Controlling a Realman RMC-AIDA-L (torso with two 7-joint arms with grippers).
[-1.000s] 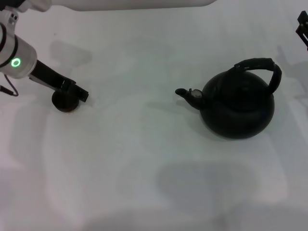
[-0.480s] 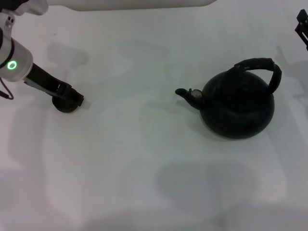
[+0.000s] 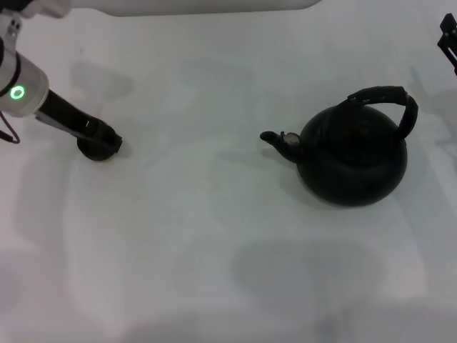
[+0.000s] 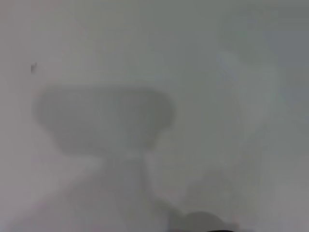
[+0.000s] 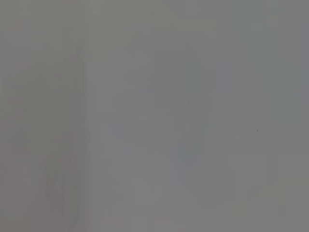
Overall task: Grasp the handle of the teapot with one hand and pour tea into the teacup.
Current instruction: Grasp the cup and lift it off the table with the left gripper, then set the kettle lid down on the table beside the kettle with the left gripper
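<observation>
The matte-black teapot (image 3: 353,157) stands upright on the white table (image 3: 214,236), right of centre, with its short spout (image 3: 275,138) pointing left. Over its top arches the wrapped black handle (image 3: 389,96), with nothing touching it. Far to the left sits the tiny black teacup (image 3: 94,151). My left gripper (image 3: 108,140) lies right over the cup's rim and hides part of it. Just a dark piece of my right gripper (image 3: 450,39) shows at the top right edge, well away from the pot. No tea is visible.
In the left wrist view there is bare table (image 4: 145,58) with a soft shadow. The right wrist view shows only a plain grey surface (image 5: 154,116). A wide stretch of table lies between teacup and teapot.
My left arm has pulled slightly back to the left, its tip staying over the teacup. The cup has shifted only a little. The teapot and right arm have not moved.
</observation>
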